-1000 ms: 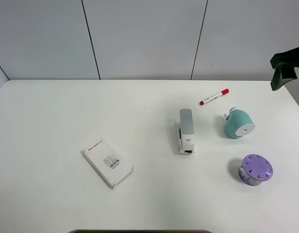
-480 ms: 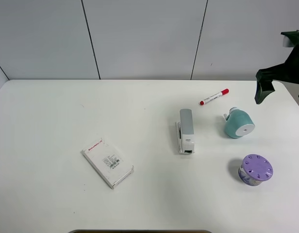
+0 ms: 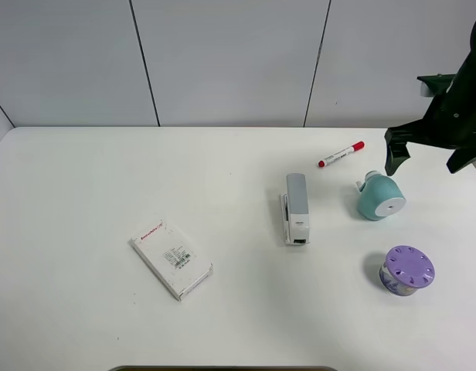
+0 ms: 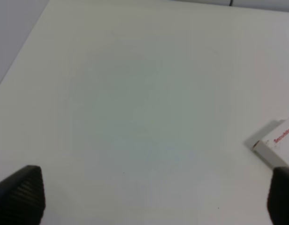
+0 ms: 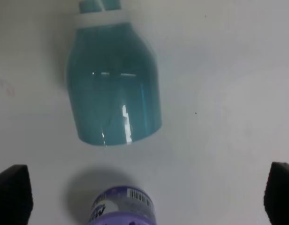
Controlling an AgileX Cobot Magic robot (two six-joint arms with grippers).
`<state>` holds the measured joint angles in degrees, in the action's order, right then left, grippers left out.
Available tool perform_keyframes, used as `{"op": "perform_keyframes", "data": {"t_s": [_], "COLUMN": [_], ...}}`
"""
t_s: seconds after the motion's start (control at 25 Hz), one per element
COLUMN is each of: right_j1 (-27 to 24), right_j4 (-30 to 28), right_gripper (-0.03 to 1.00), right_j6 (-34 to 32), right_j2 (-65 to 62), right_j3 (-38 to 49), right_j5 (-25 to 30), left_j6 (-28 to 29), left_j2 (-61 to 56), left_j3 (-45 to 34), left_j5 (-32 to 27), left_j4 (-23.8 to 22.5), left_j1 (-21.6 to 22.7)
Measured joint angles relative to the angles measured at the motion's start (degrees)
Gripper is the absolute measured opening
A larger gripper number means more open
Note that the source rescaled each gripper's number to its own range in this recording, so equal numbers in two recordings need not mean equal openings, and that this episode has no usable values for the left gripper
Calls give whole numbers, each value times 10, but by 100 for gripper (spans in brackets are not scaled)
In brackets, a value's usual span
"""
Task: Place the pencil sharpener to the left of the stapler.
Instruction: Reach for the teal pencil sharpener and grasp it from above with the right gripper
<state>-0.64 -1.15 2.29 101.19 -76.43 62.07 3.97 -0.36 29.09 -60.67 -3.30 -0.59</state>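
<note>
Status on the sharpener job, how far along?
Done: nothing; the pencil sharpener lies right of the stapler. In hand: the right gripper hangs open above the sharpener, not touching it. Left: grasp, carry past the stapler, set down on its left.

White bench (image 3: 83,178) carries a box (image 3: 171,257), stapler (image 3: 296,209), marker (image 3: 340,154), sharpener (image 3: 379,197) and purple container (image 3: 407,270), all apart.

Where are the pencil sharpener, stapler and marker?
pencil sharpener (image 3: 375,194), exterior high view, teal body.
stapler (image 3: 296,198), exterior high view, grey top arm.
marker (image 3: 338,157), exterior high view, white barrel.
</note>
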Motion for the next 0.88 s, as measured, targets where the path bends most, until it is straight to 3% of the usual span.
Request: {"op": "perform_keyframes", "data": {"t_s": [0.88], "right_j1": [0], "right_j4": [35], "right_gripper": [100], "right_j6": [14], "right_j2": [124], "right_j3": [-1], "right_j5": [-82], "left_j6": [0], "left_j2": [0], "left_j3": [0], "left_j5": [0], "left_j4": [0], "left_j1": [0]}}
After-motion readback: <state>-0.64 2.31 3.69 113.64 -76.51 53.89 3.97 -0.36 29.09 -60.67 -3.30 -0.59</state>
